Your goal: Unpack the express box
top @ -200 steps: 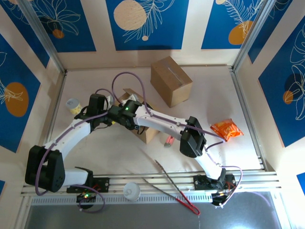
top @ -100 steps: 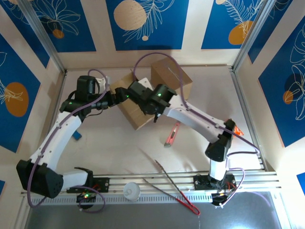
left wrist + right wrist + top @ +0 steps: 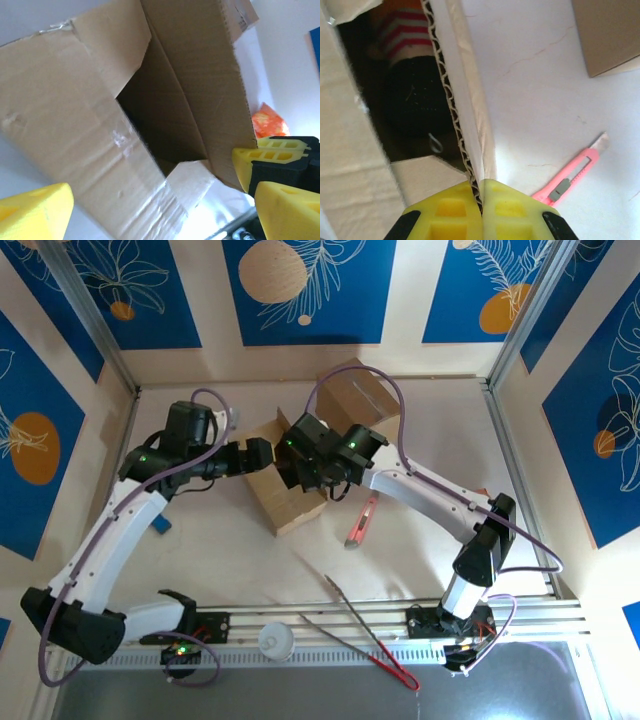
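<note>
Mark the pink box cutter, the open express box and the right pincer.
pink box cutter (image 3: 572,172): right wrist view, middle of its pink handle.
open express box (image 3: 288,505): top view, its bare side wall.
right pincer (image 3: 481,190): right wrist view, between its yellow fingertips.

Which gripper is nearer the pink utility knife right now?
Right. The right gripper, pinching a flap of the box, is close to the knife; the left gripper is on the box's far side.
</note>
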`<state>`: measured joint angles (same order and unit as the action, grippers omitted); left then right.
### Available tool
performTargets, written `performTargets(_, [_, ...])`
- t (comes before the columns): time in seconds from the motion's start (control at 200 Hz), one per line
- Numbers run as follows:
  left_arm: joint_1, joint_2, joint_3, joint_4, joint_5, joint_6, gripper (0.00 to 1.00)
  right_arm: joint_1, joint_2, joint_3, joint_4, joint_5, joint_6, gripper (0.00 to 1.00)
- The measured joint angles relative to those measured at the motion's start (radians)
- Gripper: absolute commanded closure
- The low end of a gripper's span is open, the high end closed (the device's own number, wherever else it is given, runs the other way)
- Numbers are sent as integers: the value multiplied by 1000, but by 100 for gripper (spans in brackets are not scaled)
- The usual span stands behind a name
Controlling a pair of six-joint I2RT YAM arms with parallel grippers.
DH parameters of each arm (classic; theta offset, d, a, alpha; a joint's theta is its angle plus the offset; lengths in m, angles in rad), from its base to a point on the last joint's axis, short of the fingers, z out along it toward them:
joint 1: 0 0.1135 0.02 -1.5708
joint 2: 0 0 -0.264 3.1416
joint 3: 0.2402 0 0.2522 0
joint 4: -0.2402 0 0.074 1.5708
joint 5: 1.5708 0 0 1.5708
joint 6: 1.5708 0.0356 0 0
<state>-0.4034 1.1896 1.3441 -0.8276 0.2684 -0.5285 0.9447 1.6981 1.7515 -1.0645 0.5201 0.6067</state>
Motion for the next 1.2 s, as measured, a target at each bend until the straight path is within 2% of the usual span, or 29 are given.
performTargets(0.115, [-8,-29,74,-72,-90,8,29,0,-11,-8,16,-6,25,100])
performTargets(0.28, [-43,-32,95,-112,-119,-5,34,-1,-36,-31,41,-23,47,100])
performTargets(0.49, [-154,83,95,-132,-179,-45,34,-5,-87,-103,99,-54,78,100])
performTargets(0.735, [-262,209,195,-244,-349,-95,34,-6,-147,-167,175,-105,101,100])
performTargets(1.2, [-361,380,318,-413,-580,-199,32,-6,-193,-278,315,-177,129,100])
